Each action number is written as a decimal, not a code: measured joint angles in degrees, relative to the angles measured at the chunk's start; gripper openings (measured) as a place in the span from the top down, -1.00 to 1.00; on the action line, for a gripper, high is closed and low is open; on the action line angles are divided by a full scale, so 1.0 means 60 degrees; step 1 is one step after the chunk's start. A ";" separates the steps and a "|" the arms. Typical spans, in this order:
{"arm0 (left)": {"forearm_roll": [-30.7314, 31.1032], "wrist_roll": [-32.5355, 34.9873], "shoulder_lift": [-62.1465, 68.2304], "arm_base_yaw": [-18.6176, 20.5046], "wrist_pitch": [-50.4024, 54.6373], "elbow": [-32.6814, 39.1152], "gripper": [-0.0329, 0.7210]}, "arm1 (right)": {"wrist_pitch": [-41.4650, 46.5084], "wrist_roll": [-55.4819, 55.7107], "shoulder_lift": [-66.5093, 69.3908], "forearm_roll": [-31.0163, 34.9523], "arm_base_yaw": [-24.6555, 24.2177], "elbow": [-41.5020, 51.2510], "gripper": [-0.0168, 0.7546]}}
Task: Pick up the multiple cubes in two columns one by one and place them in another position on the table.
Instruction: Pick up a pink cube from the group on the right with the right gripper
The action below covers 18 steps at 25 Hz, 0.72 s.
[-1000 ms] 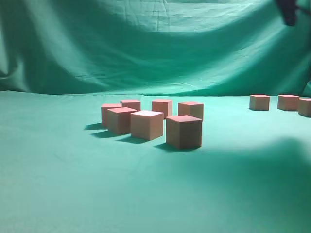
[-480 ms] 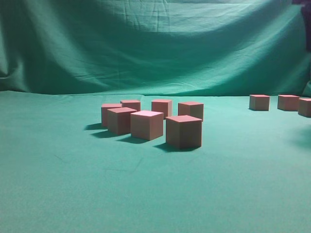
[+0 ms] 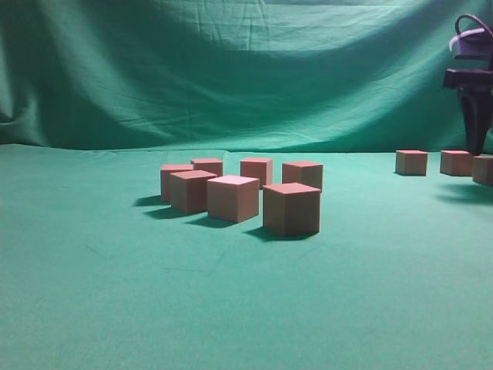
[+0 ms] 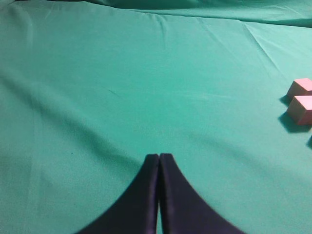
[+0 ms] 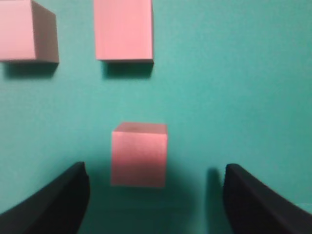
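Hovering low over the green table (image 3: 231, 308) at the far right of the exterior view, the right gripper (image 3: 476, 146) hangs beside a loose group of three cubes. Its jaws stand wide apart and hold nothing. From the right wrist view, one cube (image 5: 139, 154) sits on the cloth between the two dark fingers (image 5: 53, 204), nearer the left one, touching neither. Two more cubes lie beyond the jaw tips: one (image 5: 123, 30) straight ahead of the near cube, the other (image 5: 27, 30) off to the left, cut by the frame edge.

Left gripper (image 4: 159, 158): jaws pressed together, tips touching, nothing between them. Bare cloth lies ahead of them. Two cubes (image 4: 301, 100) show well off to the right of the jaws, at the frame edge.

Main cluster (image 3: 246, 193) of seven cubes stands mid-table in two rough rows, well clear of both grippers. Front cube (image 3: 291, 208) sits nearest the camera, turned corner-on. Green backdrop (image 3: 231, 69) hangs behind.
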 joint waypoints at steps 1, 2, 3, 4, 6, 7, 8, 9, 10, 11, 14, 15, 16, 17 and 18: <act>0.0000 0.0000 0.0000 0.0000 0.0000 0.0000 0.91 | -0.0080 -0.0040 0.0095 0.0024 0.0000 0.0000 -0.49; 0.0000 0.0000 0.0000 0.0000 0.0000 0.0000 0.91 | -0.0135 -0.0086 0.0184 0.0049 0.0000 0.0000 -0.49; 0.0000 0.0000 0.0000 0.0000 0.0000 0.0000 0.91 | -0.0205 -0.0104 0.0243 0.0071 0.0000 0.0000 -0.49; 0.0000 0.0000 0.0000 0.0000 0.0000 0.0000 0.91 | -0.0277 -0.0151 0.0316 0.0078 0.0000 0.0000 -0.34; 0.0000 0.0000 0.0000 0.0000 0.0000 0.0000 0.91 | -0.0400 -0.0210 0.0434 0.0114 0.0000 0.0000 -0.20; 0.0000 0.0000 0.0000 0.0000 0.0000 0.0000 0.91 | -0.0462 -0.0210 0.0475 0.0136 0.0000 0.0000 -0.11; 0.0000 0.0000 0.0000 0.0000 0.0000 0.0000 0.91 | -0.0484 -0.0217 0.0533 0.0148 0.0000 0.0000 0.00; 0.0000 0.0000 0.0000 0.0000 0.0000 0.0000 0.91 | -0.0524 -0.0232 0.0571 0.0148 0.0000 0.0000 0.11; 0.0000 0.0000 0.0000 0.0000 0.0000 0.0000 0.91 | -0.0521 -0.0232 0.0577 0.0148 0.0000 0.0000 0.20; 0.0000 0.0000 0.0000 0.0000 0.0000 0.0000 0.91 | -0.0521 -0.0232 0.0593 0.0148 0.0000 0.0000 0.27; 0.0000 0.0000 0.0000 0.0000 0.0000 0.0000 0.91 | -0.0424 -0.0238 0.0593 0.0182 0.0000 -0.0061 0.25; 0.0000 0.0000 0.0000 0.0000 0.0000 0.0000 0.91 | -0.0308 -0.0253 0.0593 0.0245 0.0000 -0.0152 0.25; 0.0000 0.0000 0.0000 0.0000 0.0000 0.0000 0.91 | -0.0109 -0.0253 0.0572 0.0339 0.0000 -0.0269 0.25; 0.0000 0.0000 0.0000 0.0000 0.0000 0.0000 0.91 | 0.0138 -0.0253 0.0548 0.0455 0.0000 -0.0397 0.25; 0.0000 0.0000 0.0000 0.0000 0.0000 0.0000 0.91 | 0.0480 -0.0253 0.0472 0.0567 0.0000 -0.0591 0.25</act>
